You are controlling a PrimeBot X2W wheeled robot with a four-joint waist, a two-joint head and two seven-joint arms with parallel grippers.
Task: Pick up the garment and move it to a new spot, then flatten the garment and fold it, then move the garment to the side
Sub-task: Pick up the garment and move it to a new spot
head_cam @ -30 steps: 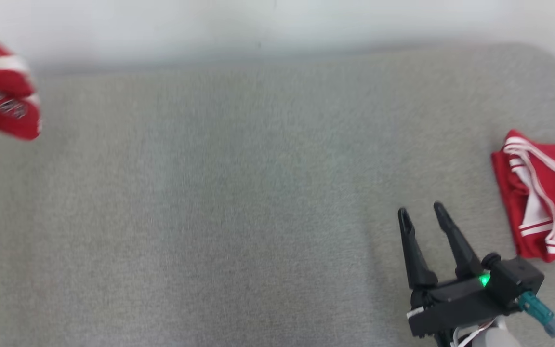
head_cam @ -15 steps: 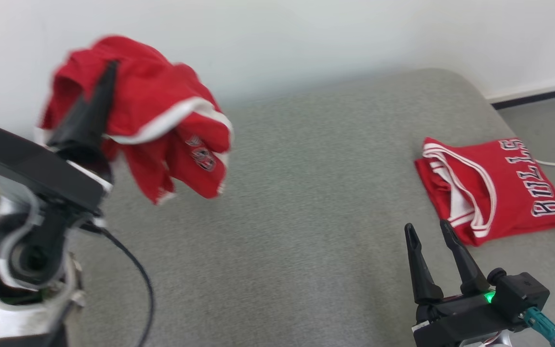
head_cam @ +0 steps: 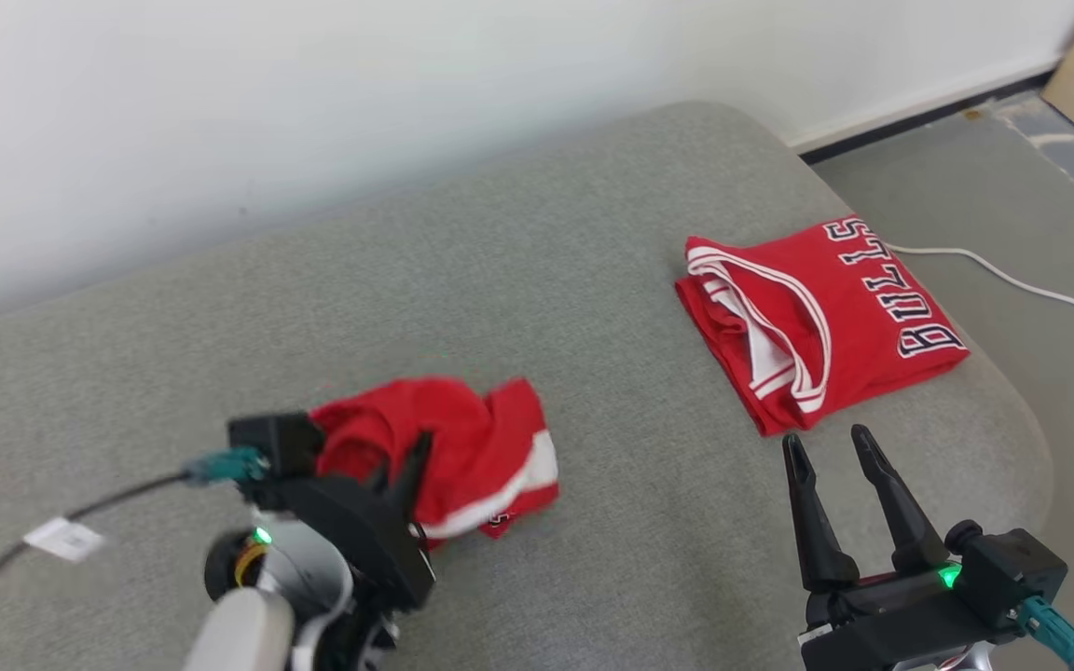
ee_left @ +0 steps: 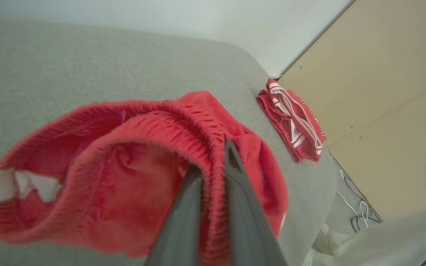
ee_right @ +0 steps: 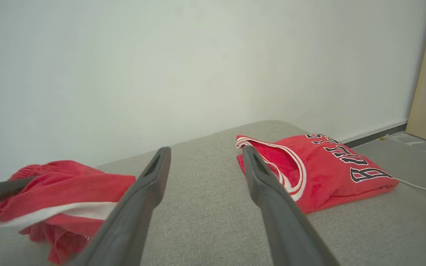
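Note:
A crumpled red garment with white trim (head_cam: 481,443) lies bunched on the grey cushion (head_cam: 593,242), left of centre. My left gripper (head_cam: 416,449) is shut on its ribbed waistband; the left wrist view has the band pinched between the two dark fingers (ee_left: 213,162), with the rest of the garment (ee_left: 117,173) sagging to the left. My right gripper (head_cam: 826,443) stands open at the lower right with nothing between its fingers. Through the right wrist view the garment (ee_right: 61,188) rests low on the left, beyond that open gripper (ee_right: 205,151).
A folded red "BULLS" jersey (head_cam: 817,317) lies on the cushion's right end, just beyond my right fingertips. Past the cushion's rounded right edge is grey floor with a white cable (head_cam: 1012,280). A pale wall runs behind, and a wooden panel (ee_left: 383,92) stands at the far right.
The head camera has swung right and down. My left gripper has brought the red garment down from mid-air onto the cushion. The right gripper has stayed open.

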